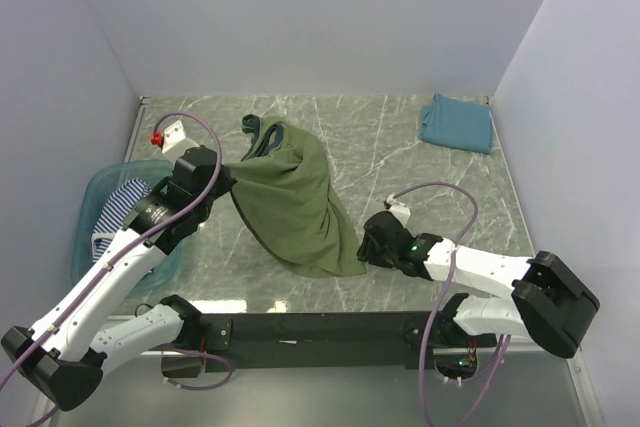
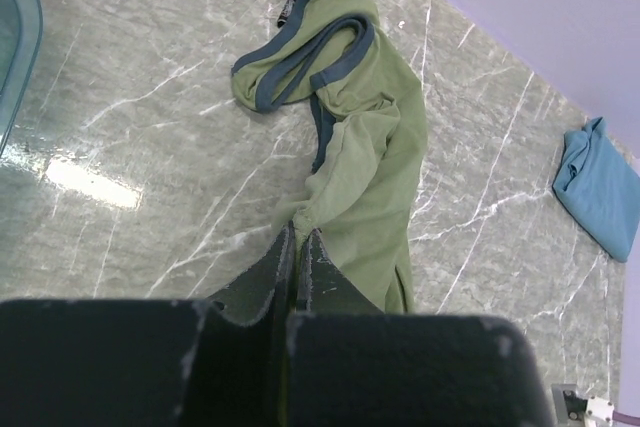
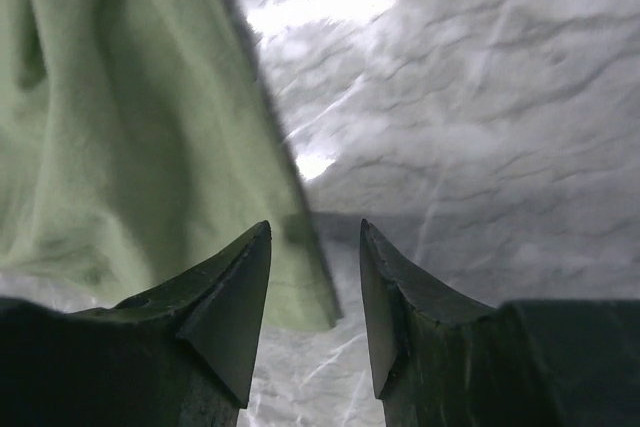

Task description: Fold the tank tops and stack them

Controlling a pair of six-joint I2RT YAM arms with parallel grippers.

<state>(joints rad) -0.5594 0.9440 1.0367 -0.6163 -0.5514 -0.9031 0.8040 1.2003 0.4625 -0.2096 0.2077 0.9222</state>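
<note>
At far left, a translucent teal plastic tub (image 1: 90, 209) holds the navy-and-white striped tank top (image 1: 120, 205), not yet taken up. Just beside the tub, the left gripper (image 1: 226, 183) is pinched tight on one edge of the olive-green tank top with dark trim (image 1: 300, 209). That top lies rumpled across the middle of the grey marbled table (image 1: 400, 152), straps toward the back wall. At its near right corner the right gripper (image 3: 315, 282) sits low with its jaws apart, the hem corner at the gap but unclamped. The plain teal-blue tank top (image 1: 457, 123) lies folded in the far right corner. The green top looks to be in the spreading step. Next, the right jaws should close on that corner so both arms can draw the cloth flat.
</note>
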